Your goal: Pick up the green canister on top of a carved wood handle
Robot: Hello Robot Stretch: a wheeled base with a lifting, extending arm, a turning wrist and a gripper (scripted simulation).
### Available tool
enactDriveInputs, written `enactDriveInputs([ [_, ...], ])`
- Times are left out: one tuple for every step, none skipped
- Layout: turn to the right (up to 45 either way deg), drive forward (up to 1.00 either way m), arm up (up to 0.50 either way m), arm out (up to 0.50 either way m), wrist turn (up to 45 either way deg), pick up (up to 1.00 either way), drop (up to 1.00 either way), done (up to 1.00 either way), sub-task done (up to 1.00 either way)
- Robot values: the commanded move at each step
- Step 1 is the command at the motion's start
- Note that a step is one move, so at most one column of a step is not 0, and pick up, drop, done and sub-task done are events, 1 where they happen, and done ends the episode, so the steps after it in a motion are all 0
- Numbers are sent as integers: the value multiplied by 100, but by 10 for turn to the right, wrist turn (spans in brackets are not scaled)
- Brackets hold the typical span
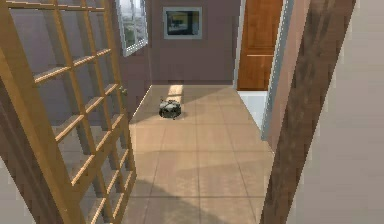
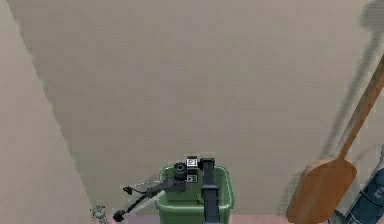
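A dark green boxy canister (image 2: 183,203) stands at the arm side view's bottom edge, in front of a plain beige wall. The dark arm bar (image 2: 211,197) rises across its right part, with the white marker squares (image 2: 194,162) just left of its top. My gripper (image 2: 122,200) reaches left from the canister's upper left corner, its thin fingers (image 2: 133,189) against the wall. A small grey bit lies by the fingertips, and I cannot tell whether the gripper holds anything. To the right a wooden paddle-shaped piece (image 2: 324,187) leans, its long handle rising toward the upper right.
The forward view looks down a tiled hallway floor (image 1: 200,150). A wooden lattice frame (image 1: 70,120) stands close on the left and a dark wooden post (image 1: 312,110) on the right. A small round object (image 1: 171,108) lies on the floor ahead, with a wooden door (image 1: 260,45) beyond it.
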Motion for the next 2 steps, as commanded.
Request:
enactDriveInputs([
  [0, 0, 0, 0, 450, 0, 0, 0, 0],
  [0, 0, 0, 0, 450, 0, 0, 0, 0],
])
